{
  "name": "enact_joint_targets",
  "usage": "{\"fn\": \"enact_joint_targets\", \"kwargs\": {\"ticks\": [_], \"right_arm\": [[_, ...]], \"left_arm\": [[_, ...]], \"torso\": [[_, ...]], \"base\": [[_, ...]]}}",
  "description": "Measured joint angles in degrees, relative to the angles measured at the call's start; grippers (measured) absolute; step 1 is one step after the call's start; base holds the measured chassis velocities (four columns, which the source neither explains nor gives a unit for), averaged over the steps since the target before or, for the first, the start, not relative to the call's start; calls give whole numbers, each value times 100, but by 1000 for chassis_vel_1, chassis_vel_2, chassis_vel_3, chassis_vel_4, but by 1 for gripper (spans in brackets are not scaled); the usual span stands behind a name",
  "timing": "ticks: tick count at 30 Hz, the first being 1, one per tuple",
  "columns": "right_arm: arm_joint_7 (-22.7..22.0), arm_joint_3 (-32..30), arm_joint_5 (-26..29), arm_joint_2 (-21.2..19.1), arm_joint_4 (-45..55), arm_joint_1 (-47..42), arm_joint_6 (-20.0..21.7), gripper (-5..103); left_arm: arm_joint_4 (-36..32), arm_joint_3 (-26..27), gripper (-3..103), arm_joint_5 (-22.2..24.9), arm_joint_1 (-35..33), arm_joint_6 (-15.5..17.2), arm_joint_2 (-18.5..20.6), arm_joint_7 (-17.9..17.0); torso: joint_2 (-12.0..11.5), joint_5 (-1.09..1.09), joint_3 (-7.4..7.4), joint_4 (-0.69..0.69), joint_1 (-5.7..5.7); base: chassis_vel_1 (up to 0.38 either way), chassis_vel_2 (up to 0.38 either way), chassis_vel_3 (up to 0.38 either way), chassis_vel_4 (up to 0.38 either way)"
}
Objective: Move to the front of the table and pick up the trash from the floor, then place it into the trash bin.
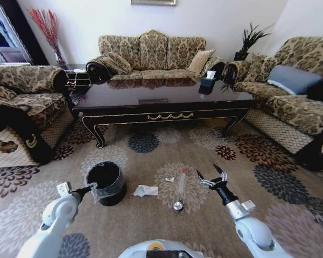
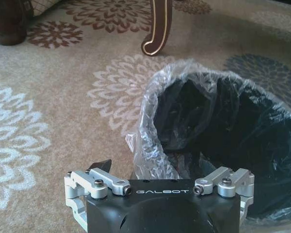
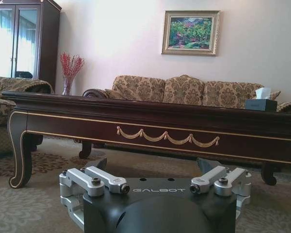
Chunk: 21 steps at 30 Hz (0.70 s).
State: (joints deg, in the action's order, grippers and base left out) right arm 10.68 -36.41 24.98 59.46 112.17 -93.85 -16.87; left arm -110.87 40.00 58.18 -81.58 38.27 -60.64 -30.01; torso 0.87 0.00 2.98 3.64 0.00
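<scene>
Trash (image 1: 146, 190) on floor (image 1: 247, 161) beside bin (image 1: 105, 183)

Head camera high above carpet (image 1: 290, 177); wrist cameras low (right one facing table (image 3: 155, 127)).

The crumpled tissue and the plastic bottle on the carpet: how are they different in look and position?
The crumpled tissue is white, flat and irregular; the plastic bottle is clear, long and slim, with a red cap. The tissue lies nearer the trash bin, across it from the left end effector; the bottle lies nearer the open right end effector. Both rest on the floor, ungrasped.
</scene>
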Motion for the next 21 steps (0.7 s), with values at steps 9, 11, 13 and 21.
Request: {"fn": "enact_joint_targets", "kwargs": {"ticks": [9,11,13,21], "right_arm": [[10,-14,-35,23,5,-38,-17,100],[11,-7,-44,32,3,-39,-20,100],[13,1,-50,39,2,-40,-21,100],[19,20,-76,62,-2,-37,-32,100]], "left_arm": [[317,-126,96,-230,86,-147,133,216],[336,-145,92,-255,87,-169,147,274],[354,-176,81,-310,90,-197,151,311],[510,-270,53,-406,153,-279,184,367]], "torso": [[0,0,0,0,0],[0,2,0,-1,0],[1,5,-1,-1,0],[5,10,-4,-1,-1]], "base": [[0,0,0,0],[0,0,0,0],[0,0,0,0],[0,0,0,0]]}}
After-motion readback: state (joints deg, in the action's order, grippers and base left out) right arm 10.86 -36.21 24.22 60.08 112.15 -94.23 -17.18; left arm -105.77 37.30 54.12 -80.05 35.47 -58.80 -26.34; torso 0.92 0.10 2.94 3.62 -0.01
